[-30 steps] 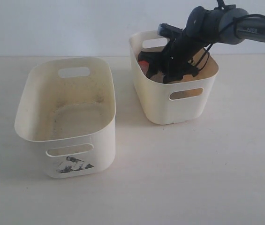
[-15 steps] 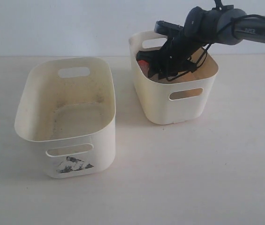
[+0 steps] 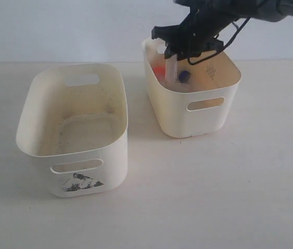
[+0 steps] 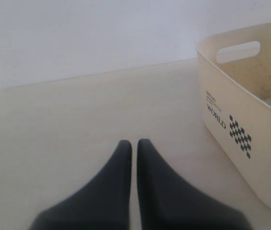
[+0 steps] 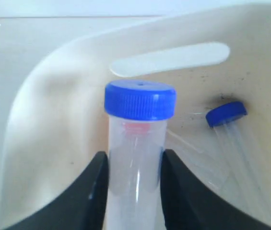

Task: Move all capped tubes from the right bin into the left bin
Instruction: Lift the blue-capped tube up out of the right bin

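Note:
My right gripper [image 3: 173, 55] hangs above the far left part of the right bin [image 3: 177, 111], shut on a clear tube [image 3: 171, 66]. The right wrist view shows that tube [image 5: 136, 158] upright between the fingers of the gripper [image 5: 134, 154], its blue cap [image 5: 140, 99] beyond the fingertips. Inside the bin lie another blue-capped tube [image 5: 226, 114] and an orange-red cap [image 3: 159, 70]. The left bin [image 3: 112, 155], with its torn black mark, stands at the left with no tubes showing in it. My left gripper [image 4: 134, 143] is shut on nothing, low over the table beside the left bin [image 4: 241, 110].
Both bins stand on a pale table [image 3: 198, 197] against a white wall. A gap of bare table separates them. The left bin's side wall carries a printed "WORLD" label [image 4: 217, 121] facing my left gripper.
My right gripper has risen out of the right bin, lifting the blue-capped tube with it. The tubes left on the bin floor now show. The left bin has not moved.

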